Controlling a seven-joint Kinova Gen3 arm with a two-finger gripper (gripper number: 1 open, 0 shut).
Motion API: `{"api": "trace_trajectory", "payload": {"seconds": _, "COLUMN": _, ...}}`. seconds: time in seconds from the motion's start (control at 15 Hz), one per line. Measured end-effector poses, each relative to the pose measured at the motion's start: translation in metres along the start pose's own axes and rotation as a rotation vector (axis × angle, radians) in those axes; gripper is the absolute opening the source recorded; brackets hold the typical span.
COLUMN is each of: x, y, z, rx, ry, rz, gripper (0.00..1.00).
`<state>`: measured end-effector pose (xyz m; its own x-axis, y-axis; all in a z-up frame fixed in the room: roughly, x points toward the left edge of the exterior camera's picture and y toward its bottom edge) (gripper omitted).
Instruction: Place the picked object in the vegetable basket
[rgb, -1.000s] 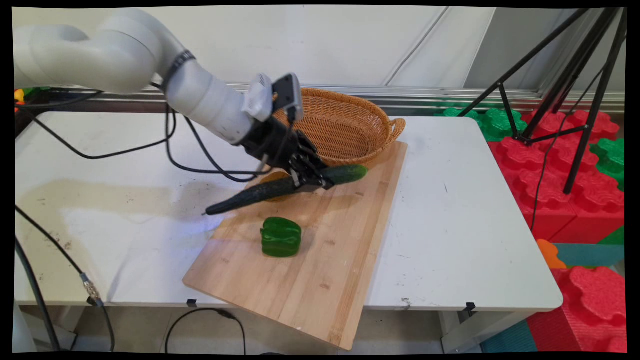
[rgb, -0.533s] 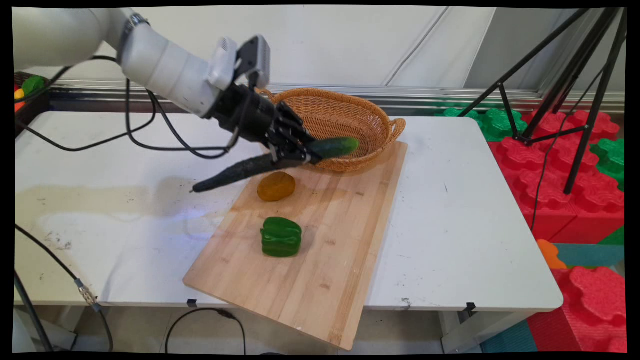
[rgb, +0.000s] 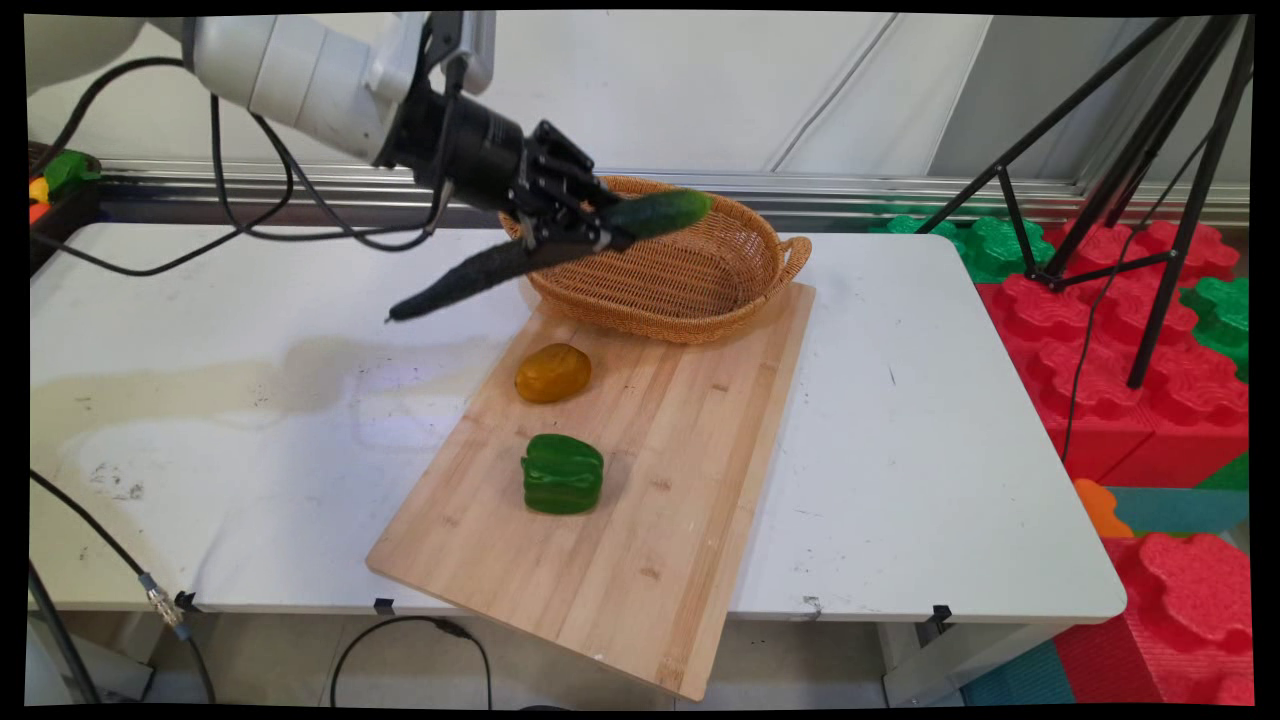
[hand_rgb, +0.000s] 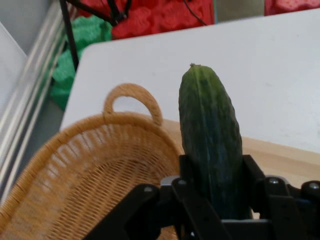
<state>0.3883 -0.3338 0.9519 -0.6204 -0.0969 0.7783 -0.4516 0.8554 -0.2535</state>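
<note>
black gripper (rgb: 600, 232), jaws clamped on cucumber (hand_rgb: 210, 145), above basket (rgb: 690, 290)

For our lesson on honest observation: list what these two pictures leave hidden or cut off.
- Cucumber: its middle is covered by the gripper in the main view; its rear end is cut off in the hand view.
- Basket: the left rim is hidden behind the gripper in the main view.
- Cutting board: its far edge lies under the basket.

Cucumber (hand_rgb: 210, 145) lower part hidden behind tool (hand_rgb: 214, 200); basket (hand_rgb: 85, 185) cut off by edge.
</note>
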Motion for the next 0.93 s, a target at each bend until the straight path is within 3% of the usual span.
{"api": "trace_trajectory", "payload": {"seconds": 0.47, "x": 0.008, "y": -0.036, "z": 0.005, "rx": 0.047, "ry": 0.063, "rz": 0.058, "gripper": 0.00}}
{"api": "trace_trajectory", "payload": {"seconds": 0.93, "x": 0.012, "y": -0.070, "z": 0.041, "rx": 0.070, "ry": 0.083, "rz": 0.115, "gripper": 0.00}}
